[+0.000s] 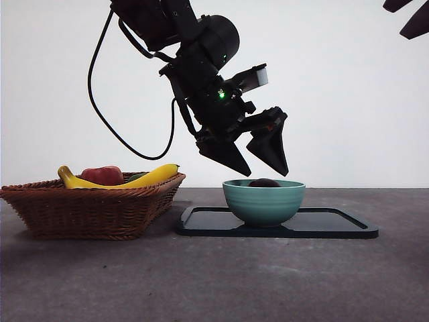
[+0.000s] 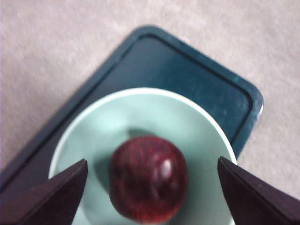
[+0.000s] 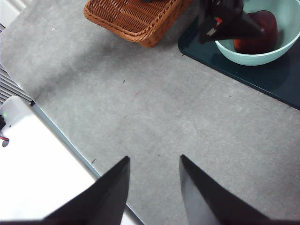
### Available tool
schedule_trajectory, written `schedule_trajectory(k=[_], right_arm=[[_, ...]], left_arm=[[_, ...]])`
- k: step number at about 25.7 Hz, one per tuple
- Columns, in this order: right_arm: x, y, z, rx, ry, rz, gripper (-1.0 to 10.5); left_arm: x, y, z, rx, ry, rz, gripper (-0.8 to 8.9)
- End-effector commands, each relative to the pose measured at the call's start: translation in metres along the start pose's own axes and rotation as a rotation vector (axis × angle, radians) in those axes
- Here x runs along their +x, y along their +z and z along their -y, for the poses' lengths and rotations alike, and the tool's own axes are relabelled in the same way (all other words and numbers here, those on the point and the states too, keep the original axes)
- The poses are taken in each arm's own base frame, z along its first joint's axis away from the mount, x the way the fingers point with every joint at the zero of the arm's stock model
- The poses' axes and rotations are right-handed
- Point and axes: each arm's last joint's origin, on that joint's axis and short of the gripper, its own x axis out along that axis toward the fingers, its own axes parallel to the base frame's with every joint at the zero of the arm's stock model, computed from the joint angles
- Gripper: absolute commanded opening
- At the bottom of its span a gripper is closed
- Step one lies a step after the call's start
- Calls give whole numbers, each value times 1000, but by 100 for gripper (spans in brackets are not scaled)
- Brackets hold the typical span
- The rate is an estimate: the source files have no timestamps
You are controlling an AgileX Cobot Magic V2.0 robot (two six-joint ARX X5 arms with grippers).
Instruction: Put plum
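dark maroon glossy round plum [image 2: 148, 178] sits loose inside the teal ceramic bowl [image 1: 263, 201] on the dark rectangular tray [image 1: 335, 225], left gripper [image 1: 258, 159] just above the bowl rim with jaws spread wide and empty, right gripper [image 3: 153, 187] parted, holding nothing, over bare grey table [image 3: 154, 108].

Probably a lab bench: plain white backdrop [image 1: 348, 94], grey mat [image 3: 187, 108].

Even bright light, blurry left-wrist close-up
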Motion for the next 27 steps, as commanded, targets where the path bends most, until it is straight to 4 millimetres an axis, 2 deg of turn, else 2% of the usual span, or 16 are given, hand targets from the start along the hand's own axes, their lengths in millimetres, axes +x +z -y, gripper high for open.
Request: schedule_trajectory(k=[1, 23, 25, 27], right_arm=[[0, 1, -1, 5, 10, 1, 172], [0, 2, -1, 3, 8, 2, 172], [0, 2, -1, 3, 8, 3, 172], [0, 2, -1, 3, 8, 3, 172]], left_arm=[[12, 2, 3, 31, -8, 10, 427], [29, -10, 5, 45, -26, -44, 392], [29, -10, 5, 45, -26, -44, 314], [29, -10, 5, 47, -26, -44, 301]])
